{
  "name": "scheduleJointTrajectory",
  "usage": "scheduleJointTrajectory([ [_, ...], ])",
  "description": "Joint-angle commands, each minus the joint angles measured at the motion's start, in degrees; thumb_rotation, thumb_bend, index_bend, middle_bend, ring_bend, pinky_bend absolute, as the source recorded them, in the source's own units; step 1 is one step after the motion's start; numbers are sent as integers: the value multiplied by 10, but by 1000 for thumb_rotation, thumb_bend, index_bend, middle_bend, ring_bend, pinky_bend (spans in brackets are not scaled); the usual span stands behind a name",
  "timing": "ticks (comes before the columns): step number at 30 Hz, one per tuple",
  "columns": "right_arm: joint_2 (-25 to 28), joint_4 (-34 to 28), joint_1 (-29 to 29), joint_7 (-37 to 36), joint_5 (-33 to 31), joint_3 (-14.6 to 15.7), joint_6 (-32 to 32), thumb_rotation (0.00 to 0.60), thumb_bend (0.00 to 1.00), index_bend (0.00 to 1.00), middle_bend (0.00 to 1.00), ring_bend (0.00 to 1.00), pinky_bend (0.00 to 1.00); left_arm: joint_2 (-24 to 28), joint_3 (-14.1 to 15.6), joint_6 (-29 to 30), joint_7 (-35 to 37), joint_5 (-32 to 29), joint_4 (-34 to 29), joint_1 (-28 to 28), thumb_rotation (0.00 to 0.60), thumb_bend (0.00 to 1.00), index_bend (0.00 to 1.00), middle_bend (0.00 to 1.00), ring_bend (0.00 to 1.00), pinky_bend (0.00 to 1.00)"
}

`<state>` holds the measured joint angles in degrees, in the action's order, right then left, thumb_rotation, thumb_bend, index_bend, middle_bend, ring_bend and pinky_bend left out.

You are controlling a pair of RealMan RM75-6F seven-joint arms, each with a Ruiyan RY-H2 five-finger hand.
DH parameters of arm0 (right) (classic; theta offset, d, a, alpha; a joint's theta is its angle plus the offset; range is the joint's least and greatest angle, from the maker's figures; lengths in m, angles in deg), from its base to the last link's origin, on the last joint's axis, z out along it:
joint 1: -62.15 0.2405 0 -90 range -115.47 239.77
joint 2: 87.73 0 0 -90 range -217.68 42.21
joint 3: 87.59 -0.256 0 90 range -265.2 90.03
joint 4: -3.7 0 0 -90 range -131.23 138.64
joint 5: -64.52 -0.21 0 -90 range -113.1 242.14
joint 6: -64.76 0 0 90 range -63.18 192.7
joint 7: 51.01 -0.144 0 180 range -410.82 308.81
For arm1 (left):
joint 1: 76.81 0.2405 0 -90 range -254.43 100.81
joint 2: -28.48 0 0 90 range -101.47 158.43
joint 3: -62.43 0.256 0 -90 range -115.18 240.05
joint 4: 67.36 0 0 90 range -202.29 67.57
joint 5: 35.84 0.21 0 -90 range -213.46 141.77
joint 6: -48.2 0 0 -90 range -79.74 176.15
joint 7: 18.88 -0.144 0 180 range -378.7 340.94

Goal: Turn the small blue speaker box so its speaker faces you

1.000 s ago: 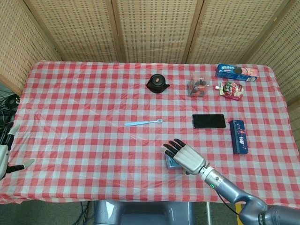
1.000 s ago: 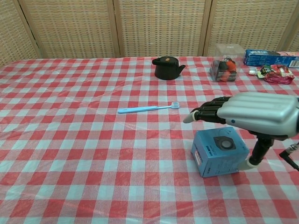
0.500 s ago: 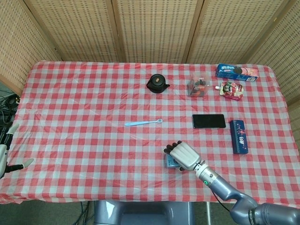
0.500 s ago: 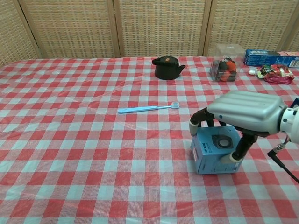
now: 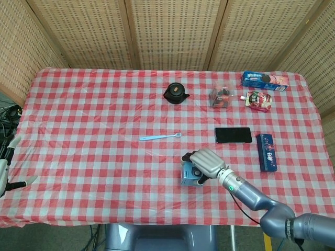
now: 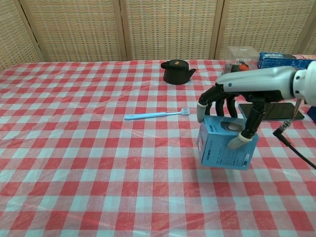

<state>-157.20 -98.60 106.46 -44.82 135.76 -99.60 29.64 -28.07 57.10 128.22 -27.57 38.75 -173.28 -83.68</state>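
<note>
**Right hand clamped on blue box, near table edge**

Right hand [image 6: 240,106] reaches in from the robot's right w/ fingers curled down over the box [image 6: 227,149]; thumb tip pressed on the near-right face, other fingers [image 6: 203,109] wrapped over the top and far-left edge. So it's holding the box, not just resting on it. Head view shows the same: hand [image 5: 207,161] covers most of the box [image 5: 187,177], only the left part showing.

Box sits tilted, near the front edge of the table [image 5: 78,130], right of centre. Chest view: dark round speaker on its upper face, partly hidden under the fingers; dark print on the side toward the camera. Can't tell if the box's base is fully off the cloth.

Left hand [image 5: 7,167] at far left of head view, off the table edge, fingers spread, holding nothing.

Rest of table, red-white check cloth:
- toothbrush [image 6: 157,114], light blue, mid-table, left of and beyond the box
- black teapot [image 6: 176,71] further back
- clear snack tub [image 5: 221,98] right of teapot
- phone [image 5: 233,135] flat, dark, beyond the hand
- dark blue carton [image 5: 267,152] just right of phone
- red pouch [image 5: 258,100] and blue biscuit pack [image 5: 264,80] at far right corner
</note>
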Motion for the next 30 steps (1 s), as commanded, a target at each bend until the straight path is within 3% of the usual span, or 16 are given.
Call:
scheduleJointTrajectory([
  [1,63,-1,84,-62,-128,-36,130,600,727,509,562,565,543,-1,-3,-3,-3,-7,2,-3,600,0,0,0,0,0],
  [5,90,42,163,-111,-222,-14,263,600,824,515,562,573,542,-2,-8,-11,-8,-21,4,-9,600,0,0,0,0,0],
  [9,83,91,221,-165,-263,16,360,600,872,517,563,573,542,-4,-12,-18,-12,-35,6,-14,600,0,0,0,0,0],
  [23,30,150,252,-205,-221,63,404,600,865,526,564,573,537,-8,-12,-24,-22,-47,6,-22,600,0,0,0,0,0],
  [26,24,155,254,-210,-213,72,402,600,738,428,433,427,345,-7,-11,-24,-22,-46,6,-22,600,0,0,0,0,0],
  [28,20,155,251,-213,-205,77,386,600,524,240,180,151,98,-7,-11,-24,-22,-46,6,-22,600,0,0,0,0,0],
  [29,18,155,249,-213,-201,79,375,600,402,149,71,48,25,-7,-11,-24,-21,-47,6,-23,600,0,0,0,0,0],
  [30,17,154,246,-211,-195,81,360,600,335,105,30,14,5,-7,-11,-23,-21,-47,6,-23,600,0,0,0,0,0],
])
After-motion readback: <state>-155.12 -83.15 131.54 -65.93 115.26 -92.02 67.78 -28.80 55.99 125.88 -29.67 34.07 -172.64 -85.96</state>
